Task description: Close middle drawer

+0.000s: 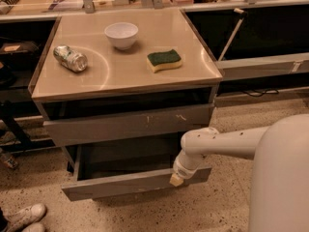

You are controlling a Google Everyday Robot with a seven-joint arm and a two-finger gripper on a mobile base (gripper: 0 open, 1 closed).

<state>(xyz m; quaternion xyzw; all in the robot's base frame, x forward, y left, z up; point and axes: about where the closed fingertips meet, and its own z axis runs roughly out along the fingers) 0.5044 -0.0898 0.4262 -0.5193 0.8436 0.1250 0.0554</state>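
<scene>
Robot body (282, 178): white, fills 4–5 o'clock of view; arm reaches left twd the cabinet.
Shoes (23, 215): white, at 8 o'clock corner, on speckled floor.
Gripper (175, 180): approx 6 o'clock of view, tip against the middle drawer's front panel, right of its ctr. Open or closed: can't tell.
Middle drawer (111, 187): pulled out, below view ctr; plain grey front, bare grey inside.
Upper drawer front (120, 125): grey w/ pale scratches, just above.
Cabinet top (120, 74): beige, smooth.
Can (70, 58): crushed, silver, on its side at top's 9 o'clock; label too blurred to read.
Sponge (164, 60): green over yellow, top's 3 o'clock.
Bowl (121, 34): white, upright, top's 12 o'clock.
</scene>
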